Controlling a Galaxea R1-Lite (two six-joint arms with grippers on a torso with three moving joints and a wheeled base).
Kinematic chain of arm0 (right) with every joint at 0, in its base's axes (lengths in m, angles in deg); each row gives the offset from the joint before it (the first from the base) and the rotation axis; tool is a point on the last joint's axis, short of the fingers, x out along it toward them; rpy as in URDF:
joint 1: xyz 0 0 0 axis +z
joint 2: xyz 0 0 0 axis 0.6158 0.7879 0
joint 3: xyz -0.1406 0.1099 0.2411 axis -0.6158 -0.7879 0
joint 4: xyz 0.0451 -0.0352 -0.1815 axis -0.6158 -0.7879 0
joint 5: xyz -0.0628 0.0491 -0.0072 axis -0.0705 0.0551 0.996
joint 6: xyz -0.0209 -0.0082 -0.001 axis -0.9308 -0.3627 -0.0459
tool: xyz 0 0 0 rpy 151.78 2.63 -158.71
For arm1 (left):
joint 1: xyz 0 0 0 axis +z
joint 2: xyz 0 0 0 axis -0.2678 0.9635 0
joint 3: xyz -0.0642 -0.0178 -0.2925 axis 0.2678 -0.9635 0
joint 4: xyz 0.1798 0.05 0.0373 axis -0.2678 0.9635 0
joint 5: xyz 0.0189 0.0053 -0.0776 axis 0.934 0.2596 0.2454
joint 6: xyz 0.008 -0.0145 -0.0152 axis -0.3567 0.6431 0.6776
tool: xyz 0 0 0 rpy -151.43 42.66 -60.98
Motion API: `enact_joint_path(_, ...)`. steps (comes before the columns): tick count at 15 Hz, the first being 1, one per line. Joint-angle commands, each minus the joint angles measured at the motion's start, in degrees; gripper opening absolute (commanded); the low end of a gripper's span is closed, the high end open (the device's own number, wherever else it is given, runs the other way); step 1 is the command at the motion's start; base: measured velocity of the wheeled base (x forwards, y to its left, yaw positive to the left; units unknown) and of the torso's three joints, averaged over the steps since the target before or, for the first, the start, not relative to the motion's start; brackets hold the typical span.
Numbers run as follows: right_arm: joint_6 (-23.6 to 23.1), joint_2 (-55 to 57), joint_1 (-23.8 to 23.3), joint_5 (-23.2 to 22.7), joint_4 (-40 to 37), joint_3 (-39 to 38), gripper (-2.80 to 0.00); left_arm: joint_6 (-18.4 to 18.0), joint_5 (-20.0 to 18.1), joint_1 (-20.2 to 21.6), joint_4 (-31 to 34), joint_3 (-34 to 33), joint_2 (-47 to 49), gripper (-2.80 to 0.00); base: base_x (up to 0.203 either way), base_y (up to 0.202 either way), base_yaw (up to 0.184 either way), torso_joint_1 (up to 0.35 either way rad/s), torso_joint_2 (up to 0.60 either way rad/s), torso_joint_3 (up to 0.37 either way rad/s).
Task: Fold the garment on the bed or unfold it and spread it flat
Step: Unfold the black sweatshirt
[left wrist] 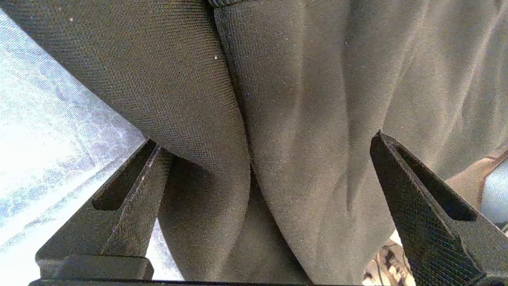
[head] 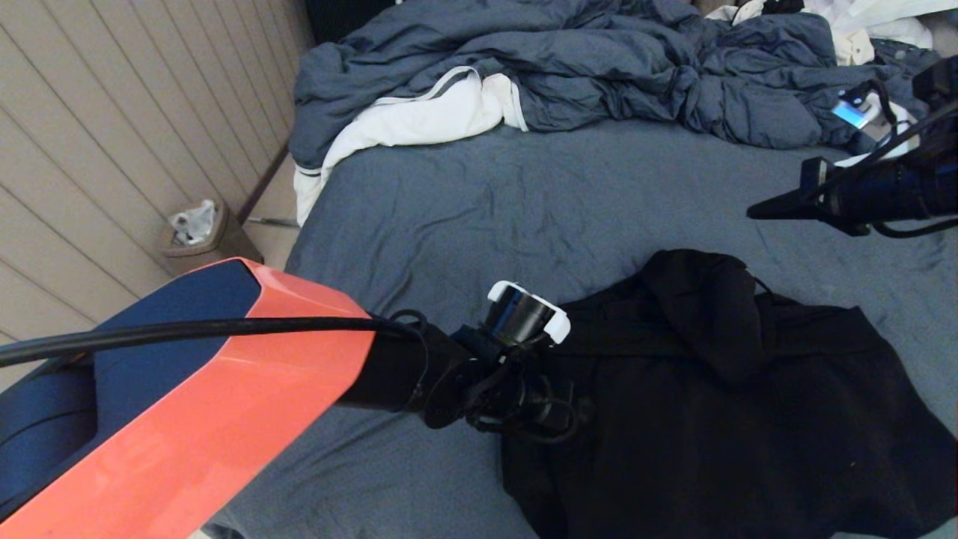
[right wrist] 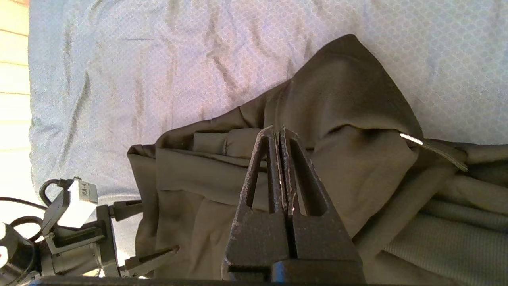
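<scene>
The garment [head: 711,404], a black hoodie, lies mostly flat with some folds on the near right part of the bed [head: 486,209]. My left gripper [head: 569,415] is down at the hoodie's left edge. In the left wrist view it [left wrist: 266,139] is open, its fingers wide apart over two rounded folds of the garment [left wrist: 309,99] and gripping nothing. My right gripper [head: 756,212] hovers above the bed beyond the hoodie. It [right wrist: 278,129] is shut and empty, high over the garment [right wrist: 357,159], and this view also shows the left gripper [right wrist: 158,226] at the fabric's edge.
A rumpled blue-grey duvet [head: 599,67] and a white cloth with grey trim [head: 419,116] lie at the far end of the bed. A small bin [head: 198,232] stands on the floor by the panelled wall on the left. Bare sheet [head: 449,247] stretches between duvet and hoodie.
</scene>
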Motion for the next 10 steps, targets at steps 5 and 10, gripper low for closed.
enact_joint_path(5,0.1,0.0,-0.1,-0.2,-0.1,0.0,-2.8,0.2,0.3,0.0,-0.2,0.2,0.3,-2.8,0.0,0.0,0.0,0.0,0.0,0.0)
enact_joint_path(10,0.1,0.0,-0.2,-0.3,-0.1,0.2,-2.8,0.5,0.4,1.0,0.0,-0.1,-0.4,-2.8,0.0,0.0,0.0,0.0,0.0,0.0)
